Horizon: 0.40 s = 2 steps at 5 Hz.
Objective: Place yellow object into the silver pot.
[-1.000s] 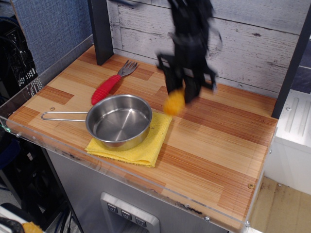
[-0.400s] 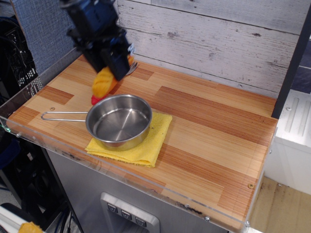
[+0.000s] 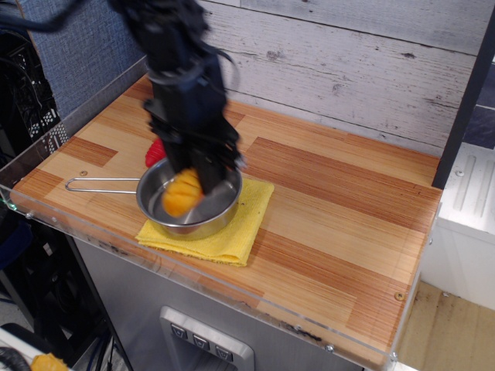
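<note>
A yellow cloth (image 3: 232,232) lay near the front edge of the table (image 3: 340,232), under the pot (image 3: 158,207). The toy (image 3: 182,194) hung over the pot's bowl, its upper end pinched between the jaws of the gripper (image 3: 197,171), its lower end poking below them. A red handle (image 3: 155,151) showed behind.
</note>
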Each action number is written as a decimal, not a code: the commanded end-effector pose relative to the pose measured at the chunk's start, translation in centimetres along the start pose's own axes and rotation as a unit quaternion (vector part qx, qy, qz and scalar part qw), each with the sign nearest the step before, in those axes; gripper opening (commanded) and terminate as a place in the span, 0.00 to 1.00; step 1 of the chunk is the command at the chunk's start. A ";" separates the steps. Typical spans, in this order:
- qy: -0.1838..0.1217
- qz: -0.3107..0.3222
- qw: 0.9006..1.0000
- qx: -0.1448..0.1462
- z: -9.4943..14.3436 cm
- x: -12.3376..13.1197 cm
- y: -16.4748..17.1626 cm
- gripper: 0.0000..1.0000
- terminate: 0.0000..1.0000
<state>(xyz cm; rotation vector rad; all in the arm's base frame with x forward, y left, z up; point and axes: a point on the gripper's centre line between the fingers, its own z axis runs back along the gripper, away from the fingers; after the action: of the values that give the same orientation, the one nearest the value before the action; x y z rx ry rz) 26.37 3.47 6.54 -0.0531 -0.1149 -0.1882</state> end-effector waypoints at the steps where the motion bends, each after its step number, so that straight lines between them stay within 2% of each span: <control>1: -0.013 -0.017 0.999 0.027 0.2 0.2 -0.3 0.00 0.00; 2: -0.033 -0.005 0.999 0.039 1.7 0.3 1.3 0.00 0.00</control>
<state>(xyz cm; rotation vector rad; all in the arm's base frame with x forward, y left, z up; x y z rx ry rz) 26.40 3.76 6.74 0.0085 -0.1346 -0.1939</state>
